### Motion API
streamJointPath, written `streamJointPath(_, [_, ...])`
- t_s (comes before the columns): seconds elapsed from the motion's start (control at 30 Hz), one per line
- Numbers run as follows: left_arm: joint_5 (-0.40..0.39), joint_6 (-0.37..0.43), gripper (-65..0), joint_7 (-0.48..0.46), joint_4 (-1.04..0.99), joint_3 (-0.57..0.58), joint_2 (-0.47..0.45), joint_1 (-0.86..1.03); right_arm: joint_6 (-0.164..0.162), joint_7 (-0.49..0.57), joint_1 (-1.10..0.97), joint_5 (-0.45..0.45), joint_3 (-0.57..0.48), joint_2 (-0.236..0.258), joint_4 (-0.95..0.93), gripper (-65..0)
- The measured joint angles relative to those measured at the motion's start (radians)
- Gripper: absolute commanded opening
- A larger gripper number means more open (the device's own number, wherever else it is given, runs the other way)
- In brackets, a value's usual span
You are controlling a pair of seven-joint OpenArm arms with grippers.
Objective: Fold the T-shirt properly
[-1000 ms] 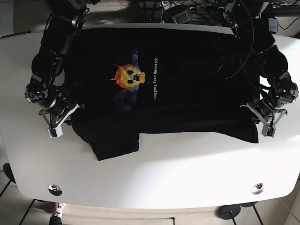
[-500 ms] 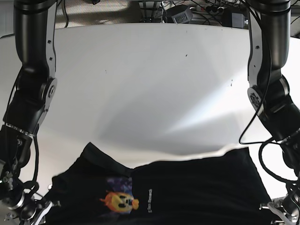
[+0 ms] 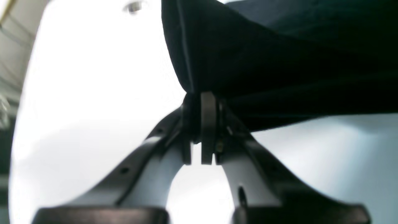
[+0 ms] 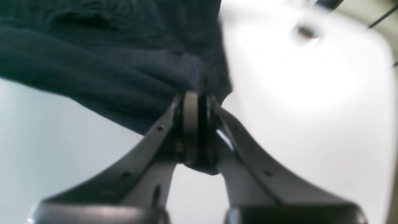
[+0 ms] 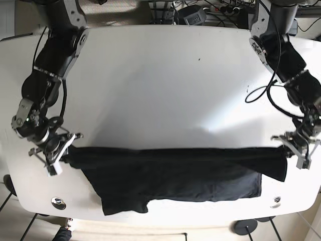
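Note:
The black T-shirt [image 5: 175, 173] stretches in a band across the near part of the white table [image 5: 165, 85], print hidden, with a sleeve hanging toward the front edge at lower left. My left gripper [image 5: 296, 148] is shut on the shirt's right end. In the left wrist view the left gripper [image 3: 200, 124] pinches a fold of dark cloth [image 3: 279, 62]. My right gripper [image 5: 57, 153] is shut on the shirt's left end. In the right wrist view the right gripper [image 4: 196, 124] clamps bunched fabric [image 4: 108, 71].
Metal grommets sit in the table near the front corners [image 5: 58, 203] [image 5: 275, 201]. Cables and black boxes [image 5: 193, 15] lie beyond the far edge. The table's front edge runs just below the shirt.
Both arms have raised the shirt's held edge to a taut line over the near part of the table. The shirt is now doubled over, with the print hidden.

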Motion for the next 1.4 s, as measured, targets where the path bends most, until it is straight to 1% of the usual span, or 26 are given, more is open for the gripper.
streamJointPath(0.17, [0.000,-0.003,-65.0,-0.001,0.001,-0.116,0.045,0.240,-0.003,0.037,-0.279,-0.003,0.019,-0.027,0.005,-63.1])
streamJointPath(0.27, [-0.001,-0.004,-65.0,-0.003,0.002,-0.165,0.058,0.351,-0.002,0.058,-0.428,0.005,0.032,-0.029,0.080,-63.1])
streamJointPath(0.33, [-0.019,-0.005,-65.0,-0.007,0.004,-0.208,0.061,0.405,0.001,0.058,-0.517,0.072,0.098,-0.046,0.142,-63.1])
streamJointPath(0.4, [-0.024,-0.007,-65.0,-0.021,0.012,-0.231,0.060,0.441,0.002,0.058,-0.578,0.108,0.100,-0.047,0.167,-63.1])
streamJointPath(0.5, [-0.021,-0.008,-65.0,-0.006,0.097,-0.239,0.061,0.517,0.004,0.059,-0.654,0.130,0.101,-0.048,0.196,-63.1])
streamJointPath(0.73, [-0.026,-0.011,-65.0,-0.008,0.285,-0.237,0.061,0.692,0.004,0.062,-0.772,0.135,0.103,-0.048,0.221,-62.9])
streamJointPath(0.8, [-0.027,-0.012,-65.0,-0.009,0.319,-0.236,0.061,0.739,0.005,0.069,-0.806,0.137,0.129,-0.051,0.258,-62.9])
streamJointPath(0.93, [-0.023,-0.014,-64.9,-0.007,0.349,-0.236,0.088,0.769,0.004,0.063,-0.845,0.134,0.164,-0.077,0.277,-62.6])
streamJointPath(0.97, [-0.023,-0.014,-62.5,-0.007,0.349,-0.236,0.090,0.769,0.004,0.062,-0.848,0.134,0.169,-0.080,0.277,-60.9])
streamJointPath(1.0, [-0.023,-0.014,-57.6,-0.008,0.349,-0.236,0.090,0.769,0.004,0.061,-0.849,0.134,0.171,-0.079,0.277,-57.7])
streamJointPath(1.03, [-0.018,-0.011,-51.1,-0.007,0.350,-0.236,0.089,0.769,0.004,0.061,-0.849,0.129,0.172,-0.079,0.277,-53.0])
streamJointPath(1.1, [-0.007,-0.007,-37.5,-0.007,0.355,-0.236,0.089,0.769,0.000,0.060,-0.846,0.119,0.173,-0.079,0.277,-40.0])
streamJointPath(1.13, [-0.007,-0.007,-32.1,-0.007,0.357,-0.236,0.088,0.769,-0.001,0.060,-0.850,0.121,0.175,-0.079,0.277,-32.8])
streamJointPath(1.17, [-0.004,-0.004,-27.2,-0.007,0.357,-0.236,0.088,0.767,-0.004,0.060,-0.863,0.143,0.184,-0.079,0.277,-23.1])
streamJointPath(1.2, [-0.003,-0.003,-26.5,-0.007,0.357,-0.233,0.088,0.766,-0.003,0.057,-0.874,0.174,0.208,-0.080,0.281,-17.6])
streamJointPath(1.23, [0.002,-0.003,-26.5,-0.006,0.357,-0.196,0.079,0.768,-0.003,0.057,-0.882,0.209,0.252,-0.081,0.298,-11.1])
streamJointPath(1.27, [-0.002,0.000,-26.5,-0.006,0.359,-0.170,0.077,0.767,-0.011,0.058,-0.887,0.231,0.272,-0.078,0.308,-8.2])
streamJointPath(1.3, [-0.050,-0.002,-26.5,-0.003,0.376,-0.153,0.084,0.758,-0.012,0.058,-0.890,0.283,0.285,-0.076,0.315,-7.1])
streamJointPath(1.33, [-0.096,-0.004,-26.5,-0.005,0.392,-0.153,0.084,0.748,-0.011,0.058,-0.887,0.322,0.282,-0.075,0.315,-7.5])
streamJointPath(1.4, [-0.148,-0.003,-26.5,-0.011,0.406,-0.157,0.071,0.731,-0.005,0.057,-0.868,0.348,0.279,-0.076,0.315,-7.5])
